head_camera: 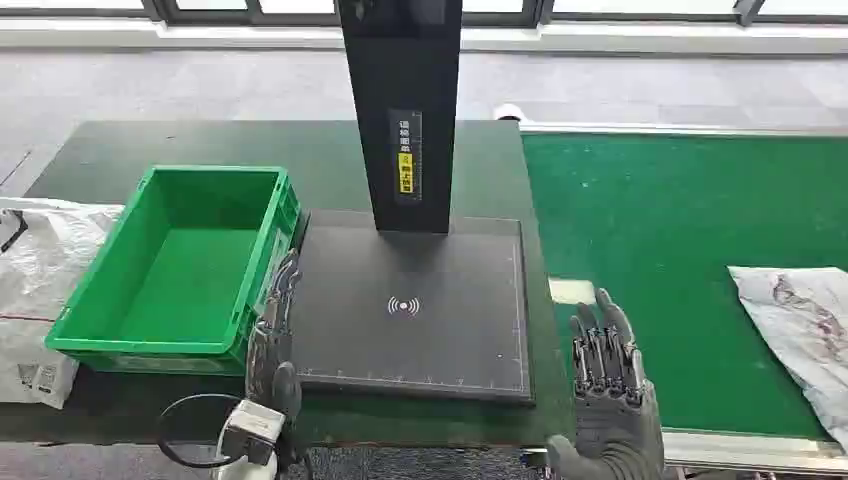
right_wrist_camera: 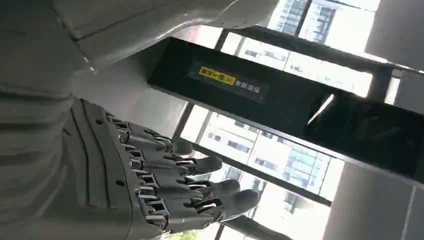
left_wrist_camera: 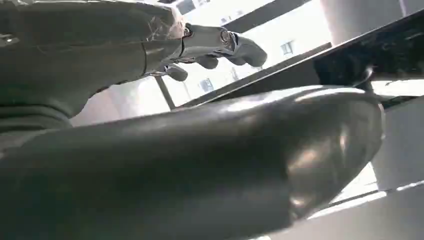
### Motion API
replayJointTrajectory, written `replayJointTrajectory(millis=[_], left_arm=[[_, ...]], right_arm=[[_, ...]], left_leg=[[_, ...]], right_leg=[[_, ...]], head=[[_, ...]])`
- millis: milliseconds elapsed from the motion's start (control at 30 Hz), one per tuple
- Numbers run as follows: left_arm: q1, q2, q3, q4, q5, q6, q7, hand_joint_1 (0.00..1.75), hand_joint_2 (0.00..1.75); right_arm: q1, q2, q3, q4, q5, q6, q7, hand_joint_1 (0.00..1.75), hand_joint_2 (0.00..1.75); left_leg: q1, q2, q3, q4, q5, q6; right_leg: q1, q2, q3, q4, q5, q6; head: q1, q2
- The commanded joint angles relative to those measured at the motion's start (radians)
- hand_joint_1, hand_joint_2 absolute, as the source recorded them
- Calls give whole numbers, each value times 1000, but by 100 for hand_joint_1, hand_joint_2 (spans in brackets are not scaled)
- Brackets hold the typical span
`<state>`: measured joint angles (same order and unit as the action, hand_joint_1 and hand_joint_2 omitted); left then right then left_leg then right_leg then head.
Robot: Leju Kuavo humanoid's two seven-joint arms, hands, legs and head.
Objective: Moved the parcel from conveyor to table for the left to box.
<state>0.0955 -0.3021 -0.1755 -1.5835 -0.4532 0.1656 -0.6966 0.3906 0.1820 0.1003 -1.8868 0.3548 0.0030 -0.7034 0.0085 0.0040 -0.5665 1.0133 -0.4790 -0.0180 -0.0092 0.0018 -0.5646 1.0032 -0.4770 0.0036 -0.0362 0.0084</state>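
Both hands held empty, fingers apart, at the near edge of the black scanner pad (head_camera: 410, 310).
A crinkled white parcel (head_camera: 800, 325) is seen right of the pad on the felt-green conveyor (head_camera: 680, 220); the left hand (head_camera: 272, 345) is wedged between pad and ribbed green crate (head_camera: 180, 265), the right hand (head_camera: 605, 375) beside open belt.

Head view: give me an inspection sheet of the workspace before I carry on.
Surface: dark green table, black scanner pad on it; green conveyor to its right.
Job's things: white parcel lying on the conveyor; green crate empty, left of the pad.
Clutter: white bag beside the crate.
Hands: left hand at the pad's left edge, right hand near the conveyor; both open, holding nothing.
Cables: black loop by the left wrist.
Surroundings: black post, windows behind.
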Motion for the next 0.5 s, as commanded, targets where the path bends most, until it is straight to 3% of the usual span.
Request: replayJointTrajectory(millis=[33, 100, 133, 233, 267, 433, 500], left_arm=[[81, 15, -2, -42, 11, 18, 20, 0, 0], [81, 15, -2, -42, 11, 18, 20, 0, 0], [86, 12, 8, -47, 14, 36, 26, 0, 0], [89, 33, 25, -23, 75, 49, -2, 0, 0], [85, 44, 17, -22, 102, 57, -2, 0, 0], [56, 131, -89, 23, 150, 185, -2, 0, 0], [52, 137, -91, 26, 158, 187, -2, 0, 0]], right_arm=[[-61, -16, 0, 68, -58, -27, 5, 0, 175], [-61, -16, 0, 68, -58, -27, 5, 0, 175], [-67, -12, -14, 56, -145, 0, 5, 0, 0], [-120, -27, -37, 101, -163, 33, 5, 0, 0], [-126, -30, -35, 115, -151, 24, 5, 0, 175], [-158, -42, -53, 234, -42, -144, 5, 0, 175], [-165, -51, -61, 238, -50, -138, 5, 0, 175]], left_leg=[[0, 2, 2, -3, 1, 1], [0, 1, 2, -3, 1, 1], [0, 1, 1, -2, 0, 0], [0, 2, 2, -3, 1, 1], [0, 2, 2, -2, 1, 0], [0, -1, 3, -5, 3, 1], [0, 0, 3, -4, 2, 1]], right_leg=[[0, 2, 1, -3, 1, 0], [0, 1, 2, -3, 1, 0], [0, 1, 1, -2, 1, 0], [0, 2, 1, -3, 2, 0], [0, 2, 1, -2, 1, 0], [0, -1, 3, -5, 3, 0], [0, -1, 3, -5, 2, 0]], head=[[0, 0], [0, 0], [0, 0], [0, 0], [0, 0], [0, 0], [0, 0]])
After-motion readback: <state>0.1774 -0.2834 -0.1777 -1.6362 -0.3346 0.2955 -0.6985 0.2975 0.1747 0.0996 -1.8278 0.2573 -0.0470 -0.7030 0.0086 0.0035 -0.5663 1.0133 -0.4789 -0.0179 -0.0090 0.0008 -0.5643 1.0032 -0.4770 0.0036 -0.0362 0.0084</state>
